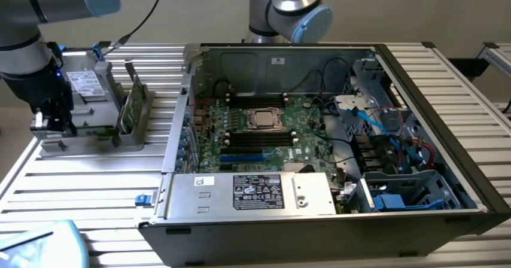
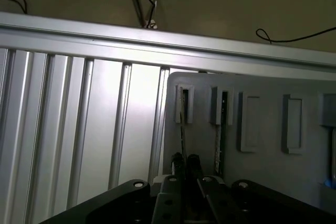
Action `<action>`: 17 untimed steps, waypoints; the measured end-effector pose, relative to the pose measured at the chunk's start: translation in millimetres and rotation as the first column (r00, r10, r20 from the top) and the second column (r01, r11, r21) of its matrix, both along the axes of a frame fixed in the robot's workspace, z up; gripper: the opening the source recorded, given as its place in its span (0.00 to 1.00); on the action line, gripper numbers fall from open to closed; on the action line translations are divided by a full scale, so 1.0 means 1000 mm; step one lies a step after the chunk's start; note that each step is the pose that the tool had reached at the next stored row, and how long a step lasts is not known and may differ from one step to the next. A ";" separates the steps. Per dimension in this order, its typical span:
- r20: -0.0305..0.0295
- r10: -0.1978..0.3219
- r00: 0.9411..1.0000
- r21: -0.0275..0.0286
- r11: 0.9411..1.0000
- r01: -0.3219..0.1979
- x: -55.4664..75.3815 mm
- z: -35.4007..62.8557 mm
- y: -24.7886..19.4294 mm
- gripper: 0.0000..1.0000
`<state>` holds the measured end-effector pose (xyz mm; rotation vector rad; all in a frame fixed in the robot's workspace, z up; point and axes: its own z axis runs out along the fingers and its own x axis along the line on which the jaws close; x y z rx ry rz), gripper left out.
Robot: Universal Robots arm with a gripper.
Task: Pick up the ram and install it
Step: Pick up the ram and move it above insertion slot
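Observation:
The ram (image 2: 182,129) is a thin stick seen edge-on, standing in an end slot of the grey holder (image 2: 262,93). My gripper (image 2: 186,160) is shut on it, one dark fingertip on each face. In the exterior view the gripper (image 1: 49,124) hangs over the holder's (image 1: 88,139) end at the exterior view's left, and the ram shows there as a green strip sticking out past its fingers. A second thin stick (image 2: 219,145) stands in the neighbouring slot. The open computer case (image 1: 319,160) lies to the exterior view's right, its motherboard showing dark memory slots (image 1: 255,137).
The holder also carries a silver hard drive (image 1: 84,84) and an upright green card (image 1: 136,103), between my gripper and the case wall. A second robot arm (image 1: 291,8) stands behind the case. The ribbed aluminium table (image 1: 88,184) surrounds everything.

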<state>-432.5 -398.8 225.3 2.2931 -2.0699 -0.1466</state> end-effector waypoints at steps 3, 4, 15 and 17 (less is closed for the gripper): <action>0.000 0.000 1.000 0.000 1.000 0.000 0.000 0.0006 0.0000 0.15; 0.000 0.000 1.000 0.000 1.000 0.000 0.000 0.0008 0.0000 0.15; 0.000 0.000 1.000 0.000 1.000 0.000 0.000 0.0033 0.0000 0.14; 0.000 0.000 1.000 0.000 1.000 0.000 0.000 0.0045 0.0000 0.14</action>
